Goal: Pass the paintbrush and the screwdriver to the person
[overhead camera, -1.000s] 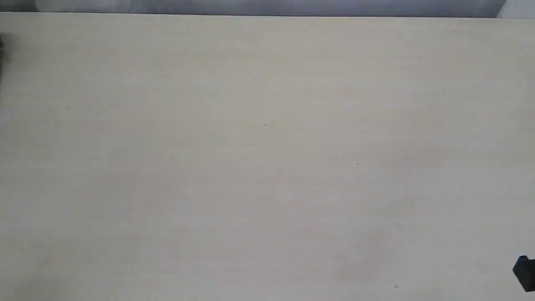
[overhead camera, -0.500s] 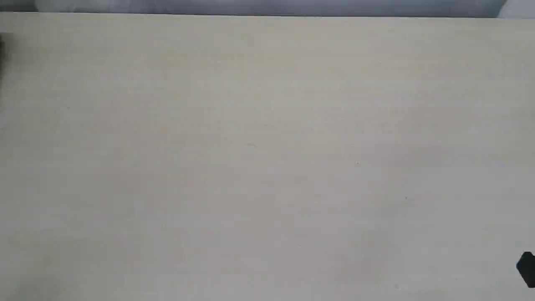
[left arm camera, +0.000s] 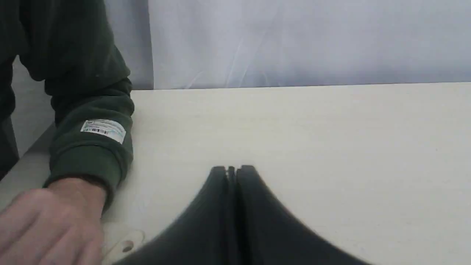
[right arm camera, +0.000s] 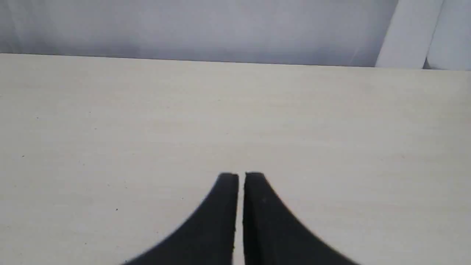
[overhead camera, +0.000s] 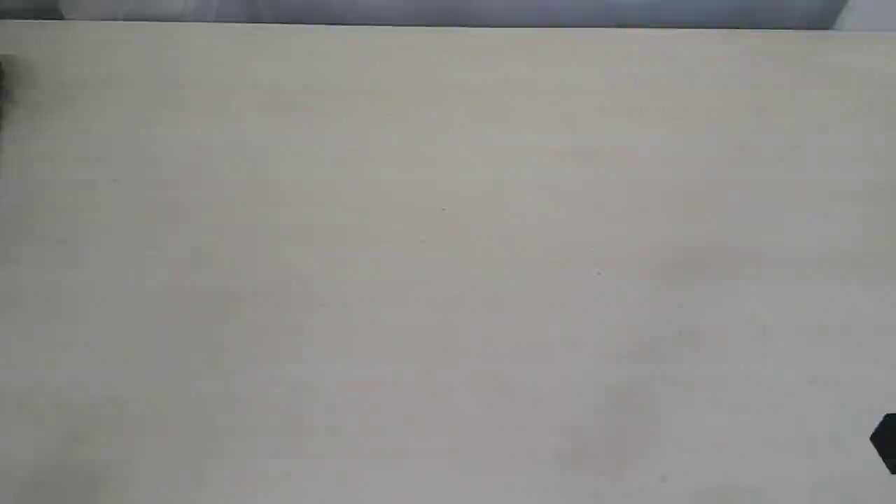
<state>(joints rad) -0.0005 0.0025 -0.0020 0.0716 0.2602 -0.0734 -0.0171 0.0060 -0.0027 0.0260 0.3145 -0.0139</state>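
Observation:
In the left wrist view the person's hand (left arm camera: 48,224) rests on the table's near corner, in a dark green sleeve (left arm camera: 88,147) with a white label. From under the hand peeks the pale wooden end of the paintbrush (left arm camera: 123,246), with its hole showing; the rest is covered. My left gripper (left arm camera: 232,169) is shut and empty, a little to the side of the hand. My right gripper (right arm camera: 241,176) is shut and empty over bare table. The screwdriver is out of view.
The pale table (overhead camera: 448,252) fills the exterior view, with a grey cloth backdrop (overhead camera: 448,10) behind its far edge. A black part of the right arm (overhead camera: 886,442) pokes in at the right edge. A dark sliver (overhead camera: 2,80) sits at the left edge.
The black part of the right arm has slid up and further out past the right edge of the exterior view. Nothing else has moved.

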